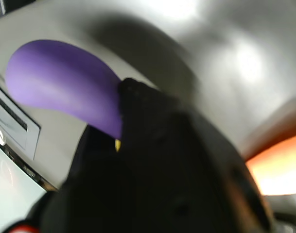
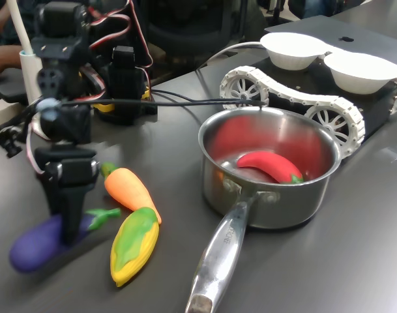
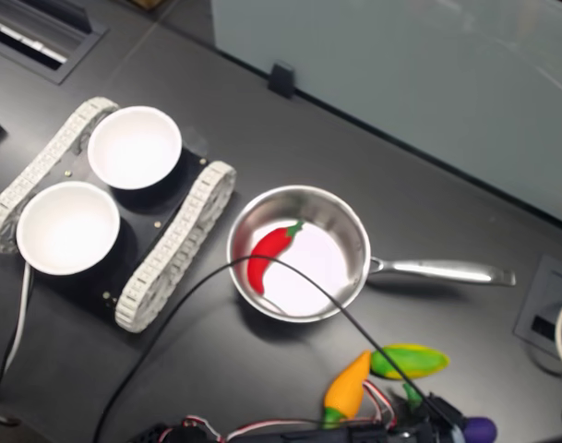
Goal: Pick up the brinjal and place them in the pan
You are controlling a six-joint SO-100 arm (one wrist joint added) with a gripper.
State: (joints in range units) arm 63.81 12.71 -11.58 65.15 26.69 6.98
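One vegetable matters here — the brinjal [image 2: 35, 244], held just above the dark table [image 2: 354, 248] well to the first exterior view's left of the pan [image 2: 270, 171], beyond the carrot [image 2: 130, 192] and the corn [image 2: 134, 244] that sit between them. We see our gripper [image 2: 69, 225] angled down on it, near the green stem end, presumably so the long purple body hangs clear once lifted. In the wrist view the dark fingers [image 1: 138, 104] press against the brinjal's narrow end, so we judge them closed around it; the picture is blurred, but it has left the table. The pan stands with its handle [image 2: 221, 251] pointing toward the camera in the first exterior view — a red chilli [image 2: 270, 166] already lies inside. We judge the carry should pass over the carrot and corn and come down beside the chilli.
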